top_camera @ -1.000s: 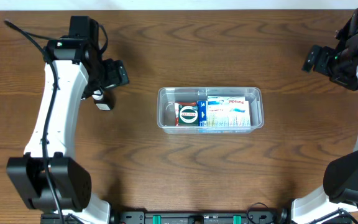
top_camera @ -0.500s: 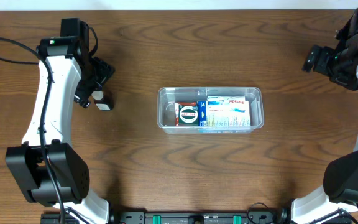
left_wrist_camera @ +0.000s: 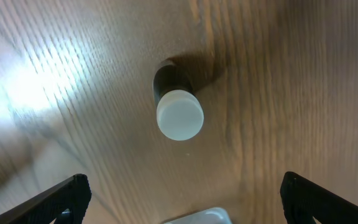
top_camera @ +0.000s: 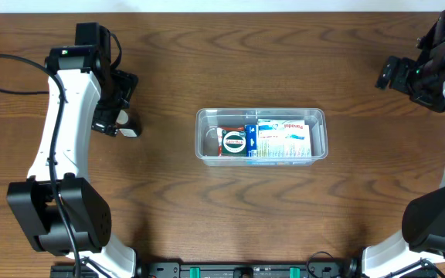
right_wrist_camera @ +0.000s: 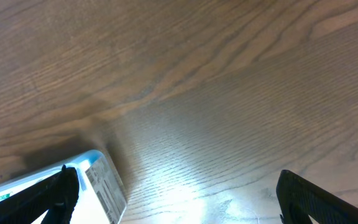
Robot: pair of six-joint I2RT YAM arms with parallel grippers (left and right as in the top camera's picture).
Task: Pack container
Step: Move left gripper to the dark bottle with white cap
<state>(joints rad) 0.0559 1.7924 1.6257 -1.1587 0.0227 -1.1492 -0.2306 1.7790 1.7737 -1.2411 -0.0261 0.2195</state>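
At centre, clear rimmed rectangular container point(top_camera: 321, 136)

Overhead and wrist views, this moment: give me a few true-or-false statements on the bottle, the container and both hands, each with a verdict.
1. The small bottle stands on the table, outside the container. True.
2. The left hand is shut on the bottle. False: its fingers are spread wide and the white-capped bottle sits untouched ahead of them.
3. The container already holds boxes. True.
4. The right hand is reaching into the container. False: it hangs open near the table's far right edge, well away from the container, with only a corner of the container showing in its own view.
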